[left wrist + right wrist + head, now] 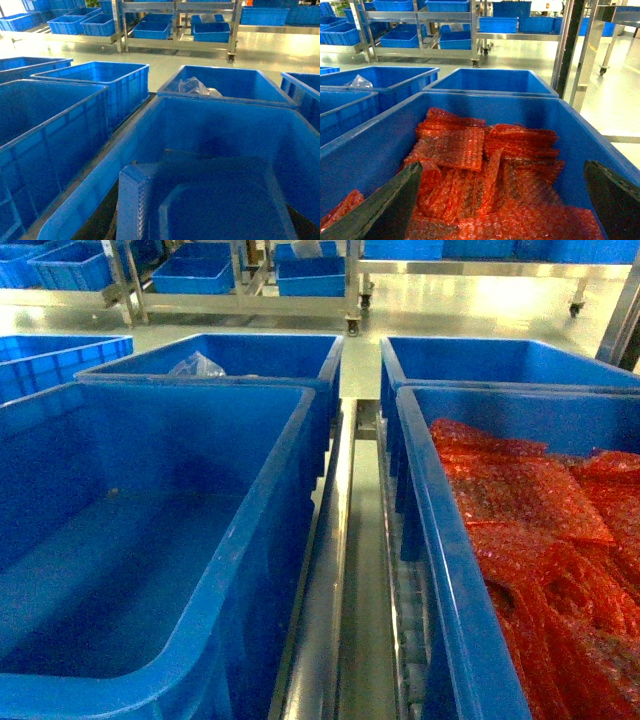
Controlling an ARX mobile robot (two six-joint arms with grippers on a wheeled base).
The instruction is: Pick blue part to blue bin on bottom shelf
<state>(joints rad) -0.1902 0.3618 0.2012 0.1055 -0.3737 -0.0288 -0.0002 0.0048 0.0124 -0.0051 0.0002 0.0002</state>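
Only the right wrist view shows open fingers [380, 210] above red bags [485, 165].

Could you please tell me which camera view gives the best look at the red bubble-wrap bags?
The right wrist view: it looks at a slant into the blue tote, so the red bags fill the frame between the right gripper's open fingers. The head view shows them cropped at its right edge. The left wrist view shows none.

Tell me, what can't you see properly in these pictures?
- Left wrist view: a blurry blue shape fills the bottom edge. It hides the left fingers, so their grip is unclear.
- Head view: neither arm shows.
- Right wrist view: red bags cover their bin's floor.
- Head view: clear plastic in a far bin is too small to identify.
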